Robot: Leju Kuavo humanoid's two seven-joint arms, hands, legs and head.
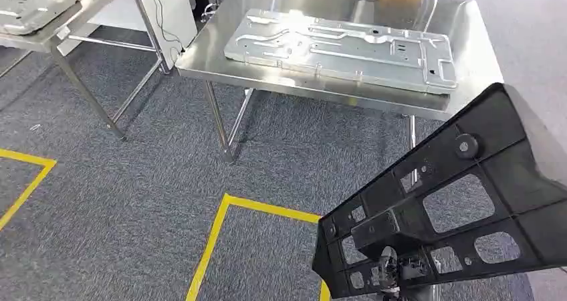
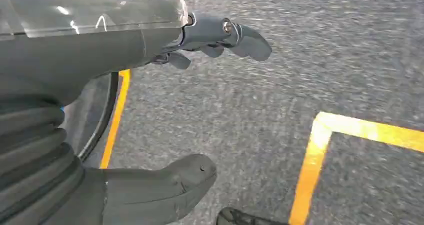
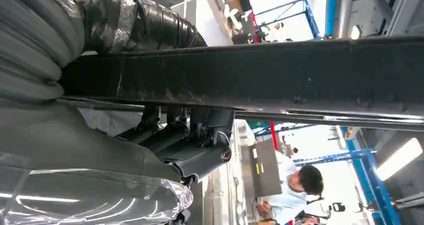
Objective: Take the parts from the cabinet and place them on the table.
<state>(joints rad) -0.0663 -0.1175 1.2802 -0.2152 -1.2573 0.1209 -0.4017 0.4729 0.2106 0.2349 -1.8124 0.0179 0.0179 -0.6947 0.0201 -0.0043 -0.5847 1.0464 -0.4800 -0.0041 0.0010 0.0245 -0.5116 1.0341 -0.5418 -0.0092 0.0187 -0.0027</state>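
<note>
Right hand (image 3: 185, 140) fingers curled around black perforated plastic panel (image 1: 441, 207) near right, left hand (image 2: 165, 110) spread and empty above grey carpet (image 2: 280, 100); stamped silver metal sheet (image 1: 341, 47) on far steel table (image 1: 468, 20)

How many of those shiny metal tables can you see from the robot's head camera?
2. One steel table stands ahead, carrying a flat metal panel. A second table is at the upper left, cut off by the picture's edge. More may stand beyond the frame.

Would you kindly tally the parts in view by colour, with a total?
Silver metal panels: 2, one on the near table, one on the far-left table
Black plastic frame: 1, held by the right hand
Total: 3
</note>
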